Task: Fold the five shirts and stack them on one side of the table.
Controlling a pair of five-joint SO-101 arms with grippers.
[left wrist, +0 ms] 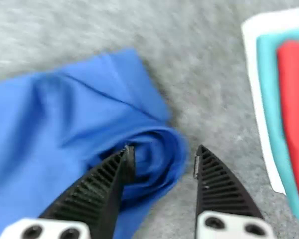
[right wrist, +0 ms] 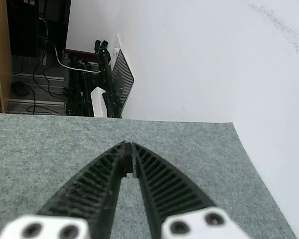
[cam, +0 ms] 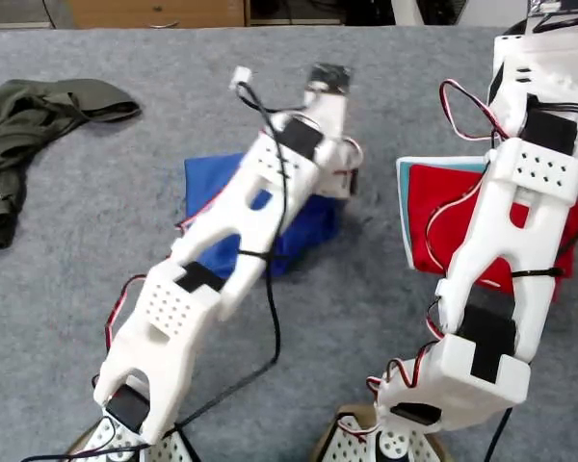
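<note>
Straddling a rolled corner of the blue shirt (left wrist: 65, 114), the left gripper (left wrist: 162, 160) stands with its jaws apart, apparently set to pinch that fold; it holds nothing yet. The shirt lies partly folded at mid-table (cam: 125, 260), near the stack (cam: 429, 207) of red on teal on white, which marks the chosen side. The right gripper (right wrist: 128, 158) is pressed closed and empty, its arm above the stack, probably parked clear. An olive shirt (cam: 24, 135) lies crumpled at the opposite edge, not yet folded.
</note>
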